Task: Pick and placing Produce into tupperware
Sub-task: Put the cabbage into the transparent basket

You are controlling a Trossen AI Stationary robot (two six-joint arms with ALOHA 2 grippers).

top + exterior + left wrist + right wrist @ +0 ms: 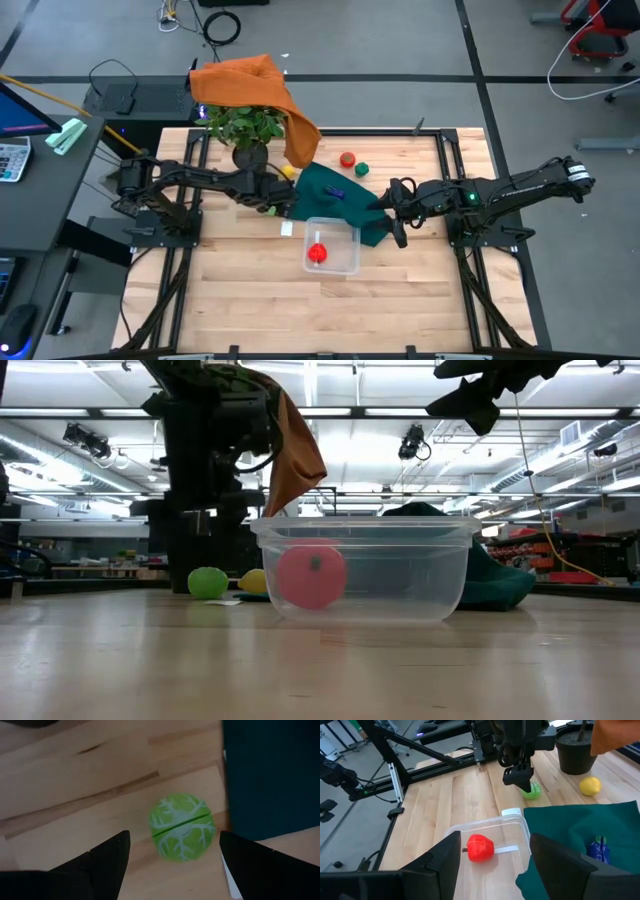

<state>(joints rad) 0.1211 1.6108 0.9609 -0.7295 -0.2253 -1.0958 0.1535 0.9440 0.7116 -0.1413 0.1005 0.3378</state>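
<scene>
The clear tupperware [334, 245] stands near the table's middle with one red toy fruit [317, 252] inside it. My left gripper [173, 836] is open and points down over a light green, veined ball [181, 826] that rests on the wood; its fingers stand on either side without touching. That ball [532, 790] lies by the edge of the dark green cloth [340, 195]. A yellow fruit [288, 172], a dark blue piece [336, 192] on the cloth, a red piece [347, 159] and a green one [361, 170] lie farther off. My right gripper [495, 840] hangs open above the cloth, right of the tupperware.
A potted leafy plant [245, 125] with an orange cloth [262, 85] draped over it stands at the far edge behind my left arm. A small white block [287, 228] lies left of the tupperware. Bare wood stretches along the near side of the table.
</scene>
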